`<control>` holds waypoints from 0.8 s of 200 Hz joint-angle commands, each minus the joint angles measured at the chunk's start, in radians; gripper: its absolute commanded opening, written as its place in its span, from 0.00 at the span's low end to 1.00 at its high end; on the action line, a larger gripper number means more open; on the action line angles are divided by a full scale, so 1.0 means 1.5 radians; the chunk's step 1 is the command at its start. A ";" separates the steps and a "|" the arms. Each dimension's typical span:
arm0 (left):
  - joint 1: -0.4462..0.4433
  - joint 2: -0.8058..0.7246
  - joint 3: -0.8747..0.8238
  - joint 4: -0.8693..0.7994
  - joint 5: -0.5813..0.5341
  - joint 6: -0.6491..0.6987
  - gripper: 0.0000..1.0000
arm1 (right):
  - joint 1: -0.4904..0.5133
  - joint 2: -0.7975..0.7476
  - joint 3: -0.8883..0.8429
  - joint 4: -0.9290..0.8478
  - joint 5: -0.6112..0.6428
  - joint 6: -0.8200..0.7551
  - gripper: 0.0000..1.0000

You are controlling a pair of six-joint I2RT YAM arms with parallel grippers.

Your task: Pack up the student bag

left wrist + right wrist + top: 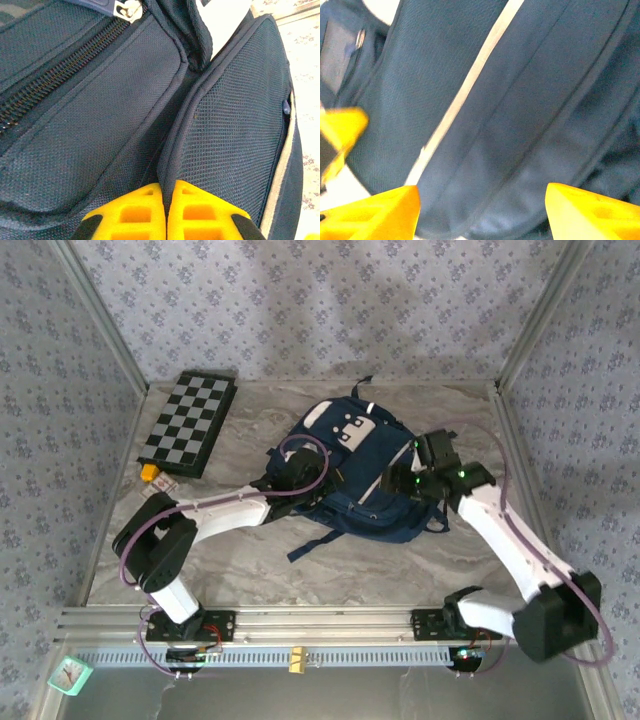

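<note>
Pressing the left gripper point(166, 189) and its yellow fingers point(130, 215) together at six o'clock in the left wrist view, almost no gap showing, tips meeting the piped edge of a pocket point(235, 125) on the student bag point(100, 130); leaving it impossible to tell whether any cloth is caught between them. Holding the right gripper point(481, 189) wide, fingers standing well apart at five and seven o'clock of the right wrist view, navy cloth and a pale trim stripe point(470, 85) showing between and beyond them. Lying, in the overhead view, near the middle of the grey marbled table point(300, 560), a little toward three o'clock, white patches point(345, 427) turned to twelve, dark straps point(312, 543) trailing toward seven. Reaching in at the bag's nine o'clock side with the left arm point(215, 508) and at its three o'clock side with the right arm point(510, 540). Sitting flat at ten o'clock, well apart from the bag, black-and-white chessboard point(190, 423), small orange item point(150, 472) just beside its seven o'clock corner
</note>
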 commanded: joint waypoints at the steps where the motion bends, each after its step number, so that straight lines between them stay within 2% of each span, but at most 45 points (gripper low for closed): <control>1: -0.004 0.008 0.023 0.017 0.004 -0.021 0.00 | 0.092 -0.041 -0.057 -0.059 0.115 0.083 0.68; 22: -0.005 0.016 0.022 0.038 0.017 -0.038 0.00 | 0.195 -0.030 -0.073 -0.032 0.171 0.162 0.65; 50: -0.003 0.021 0.019 0.058 0.031 -0.054 0.00 | 0.296 0.014 -0.035 -0.016 0.263 0.254 0.59; 59: -0.004 0.021 0.018 0.058 0.032 -0.056 0.00 | 0.318 0.034 -0.028 0.009 0.267 0.282 0.59; 89: 0.000 0.014 0.003 0.076 0.032 -0.069 0.00 | 0.337 0.119 0.016 0.008 0.279 0.373 0.51; 132: 0.008 0.013 -0.002 0.083 0.047 -0.074 0.00 | 0.368 0.192 0.061 0.022 0.336 0.447 0.50; 160: 0.018 0.016 -0.018 0.113 0.062 -0.091 0.00 | 0.364 0.258 0.120 -0.076 0.377 0.509 0.50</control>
